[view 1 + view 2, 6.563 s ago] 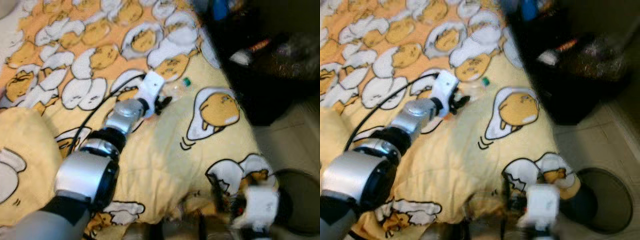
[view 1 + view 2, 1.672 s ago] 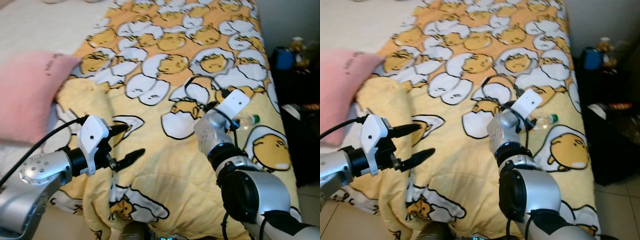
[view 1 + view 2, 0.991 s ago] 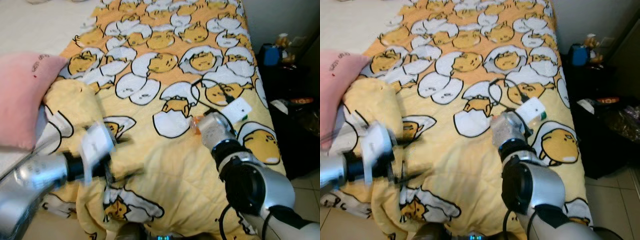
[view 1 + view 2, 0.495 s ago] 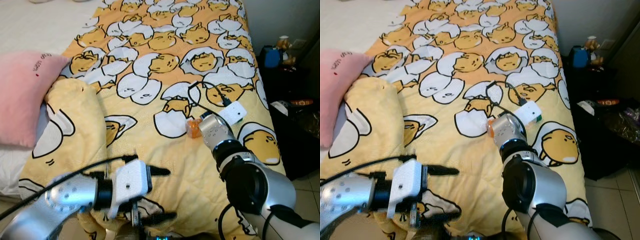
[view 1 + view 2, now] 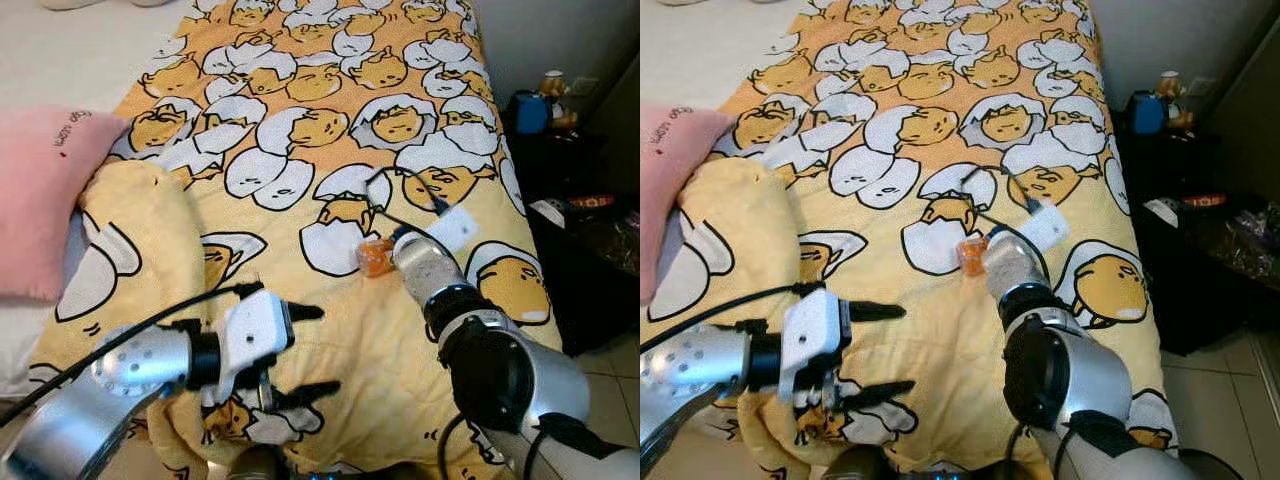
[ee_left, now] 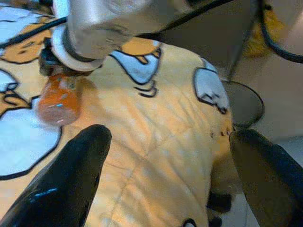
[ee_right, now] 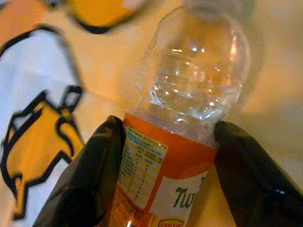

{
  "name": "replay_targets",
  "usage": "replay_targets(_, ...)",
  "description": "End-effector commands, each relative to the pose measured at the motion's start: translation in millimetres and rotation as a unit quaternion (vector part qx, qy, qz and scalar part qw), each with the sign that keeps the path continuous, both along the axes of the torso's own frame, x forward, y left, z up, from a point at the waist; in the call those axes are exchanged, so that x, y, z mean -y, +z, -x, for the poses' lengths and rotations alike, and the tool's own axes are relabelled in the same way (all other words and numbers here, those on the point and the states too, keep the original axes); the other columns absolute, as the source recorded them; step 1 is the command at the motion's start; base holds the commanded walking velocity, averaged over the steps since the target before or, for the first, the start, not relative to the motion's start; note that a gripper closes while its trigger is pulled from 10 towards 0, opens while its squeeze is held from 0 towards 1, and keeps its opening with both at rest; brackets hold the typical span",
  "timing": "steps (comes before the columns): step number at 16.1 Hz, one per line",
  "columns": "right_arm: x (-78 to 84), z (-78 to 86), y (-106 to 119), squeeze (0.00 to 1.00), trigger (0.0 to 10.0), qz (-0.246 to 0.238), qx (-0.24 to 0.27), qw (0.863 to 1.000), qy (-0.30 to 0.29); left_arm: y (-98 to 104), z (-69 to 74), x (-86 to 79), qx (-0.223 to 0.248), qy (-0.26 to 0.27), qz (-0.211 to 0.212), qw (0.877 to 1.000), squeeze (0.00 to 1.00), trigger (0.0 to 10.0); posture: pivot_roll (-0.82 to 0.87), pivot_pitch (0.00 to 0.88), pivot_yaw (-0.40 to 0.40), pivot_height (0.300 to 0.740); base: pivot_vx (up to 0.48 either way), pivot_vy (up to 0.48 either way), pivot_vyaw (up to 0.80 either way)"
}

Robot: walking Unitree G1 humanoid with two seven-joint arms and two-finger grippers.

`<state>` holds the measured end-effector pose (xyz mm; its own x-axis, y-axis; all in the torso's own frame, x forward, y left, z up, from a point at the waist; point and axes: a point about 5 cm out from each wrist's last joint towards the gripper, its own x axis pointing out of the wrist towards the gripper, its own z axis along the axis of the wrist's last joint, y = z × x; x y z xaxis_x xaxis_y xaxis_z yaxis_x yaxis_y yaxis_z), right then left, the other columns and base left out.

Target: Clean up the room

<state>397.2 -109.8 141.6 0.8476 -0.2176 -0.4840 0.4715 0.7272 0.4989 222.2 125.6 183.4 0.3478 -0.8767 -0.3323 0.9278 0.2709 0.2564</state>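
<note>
Since half a second ago, little has been altered on the bed: the left arm has been lifted slightly, so that its gripper sits a bit higher over the near edge of the duvet, and the orange-labelled end of the bottle is now shown a little more plainly beside the right forearm.

A clear plastic bottle (image 7: 189, 118) with an orange label is clamped between the two black fingers (image 7: 90, 175) of the right gripper (image 7: 165, 161); in the right wrist view the fingers are seen pressed against the label on both sides, with the clear ribbed upper part standing out beyond them. In the head views the bottle (image 5: 374, 257) is seen just at 9 o'clock of the right forearm, over the yellow egg-patterned duvet (image 5: 300, 120), near the middle of the bed and towards its 3 o'clock side.

The left gripper (image 5: 305, 352) is held wide open above the duvet at about 7 o'clock of the bottle, well apart from it, with nothing between its fingers (image 6: 66, 184). A pink pillow (image 5: 40, 190) is seen at 9 o'clock on the bed. A dark side table (image 5: 1200, 250) with small items is seen at 3 o'clock beside the bed.
</note>
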Motion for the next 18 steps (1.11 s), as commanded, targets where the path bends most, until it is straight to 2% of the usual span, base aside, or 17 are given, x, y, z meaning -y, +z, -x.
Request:
replay_targets(1, 0.7, -4.7, 12.0, 0.28, 0.0, 0.062, 0.028, 0.997, 0.022, -1.2, -3.3, -1.5, 0.002, 0.01, 0.007, 1.0, 0.0, 10.0, 0.41, 0.214, 0.022, 0.74, 0.0, 0.0, 0.0)
replay_targets(3, 11.9, -12.9, 37.8, 0.27, 0.0, 0.153, 0.102, 0.982, 0.034, -5.7, -19.2, 0.9, -0.006, 0.042, 0.048, 0.998, 0.0, 10.0, 0.34, 0.144, 0.021, 0.74, 0.0, 0.0, 0.0)
replay_targets(4, 19.7, -12.5, 40.4, 0.26, 0.0, 0.191, 0.115, 0.974, 0.025, -9.6, -26.0, -0.3, -0.001, 0.061, 0.052, 0.997, 0.0, 10.0, 0.33, 0.126, 0.022, 0.74, 0.0, 0.0, 0.0)
replay_targets(5, 33.0, -9.4, 42.1, 0.27, 0.0, 0.254, 0.144, 0.957, 0.011, -17.5, -38.5, -4.5, 0.013, 0.099, 0.052, 0.994, 0.0, 10.0, 0.3, 0.087, 0.022, 0.74, 0.0, 0.0, 0.0)
replay_targets(6, 45.8, -2.0, 38.2, 0.26, 0.0, 0.303, 0.167, 0.938, 0.002, -24.3, -54.4, -8.6, 0.017, 0.156, 0.074, 0.985, 0.0, 10.0, 0.27, 0.041, 0.019, 0.74, 0.0, 0.0, 0.0)
replay_targets(7, 56.0, 9.4, 32.7, 0.27, 0.0, 0.334, 0.191, 0.923, -0.005, -30.8, -65.8, -9.9, 0.004, 0.209, 0.103, 0.973, 0.0, 10.0, 0.25, 0.015, 0.016, 0.74, 0.0, 0.0, 0.0)
replay_targets(8, 66.1, 25.7, 11.5, 0.25, 0.0, 0.326, 0.163, 0.931, -0.002, -39.7, -75.8, -9.6, 0.002, 0.268, 0.12, 0.956, 0.0, 10.0, 0.21, 0.0, 0.016, 0.74, 0.0, 0.0, 0.0)
replay_targets(9, 79.7, 46.0, -4.9, 0.24, 0.0, 0.348, 0.156, 0.924, -0.002, -50.5, -84.6, -9.9, -0.009, 0.335, 0.14, 0.932, 0.0, 10.0, 0.17, 0.0, 0.014, 0.74, 0.0, 0.0, 0.0)
replay_targets(10, 90.8, 64.2, -12.3, 0.24, 0.0, 0.381, 0.162, 0.91, -0.008, -59.9, -88.9, -9.9, -0.03, 0.381, 0.16, 0.91, 0.0, 10.0, 0.17, 0.0, 0.014, 0.74, 0.0, 0.0, 0.0)
replay_targets(11, 102.0, 87.0, -22.0, 0.25, 0.0, 0.43, 0.177, 0.885, -0.002, -65.6, -91.8, -8.7, -0.037, 0.417, 0.199, 0.886, 0.0, 10.0, 0.13, 0.0, 0.008, 0.74, 0.0, 0.0, 0.0)
replay_targets(13, 107.5, 114.6, -40.7, 0.26, 0.0, 0.453, 0.164, 0.876, 0.012, -66.0, -84.7, -6.3, -0.035, 0.423, 0.244, 0.872, 0.0, 10.0, 0.11, 0.0, -0.001, 0.74, 0.0, 0.0, 0.0)
replay_targets(14, 104.8, 132.6, -56.8, 0.26, 0.0, 0.471, 0.156, 0.867, 0.041, -70.2, -78.7, -5.4, -0.026, 0.423, 0.248, 0.871, 0.0, 10.0, 0.11, 0.0, -0.001, 0.74, 0.0, -0.48, 0.0)
replay_targets(15, 101.9, 143.0, -67.5, 0.26, 0.0, 0.47, 0.137, 0.87, 0.064, -75.9, -77.0, -2.4, -0.034, 0.423, 0.254, 0.869, 0.0, 10.0, 0.11, 0.0, 0.002, 0.74, 0.0, -0.48, 0.0)
replay_targets(18, 97.0, 144.5, -77.6, 0.25, 0.0, 0.456, 0.125, 0.876, 0.097, -82.4, -74.1, 6.2, -0.033, 0.423, 0.252, 0.87, 0.0, 10.0, 0.11, 0.0, 0.005, 0.74, 0.0, -0.48, 0.0)
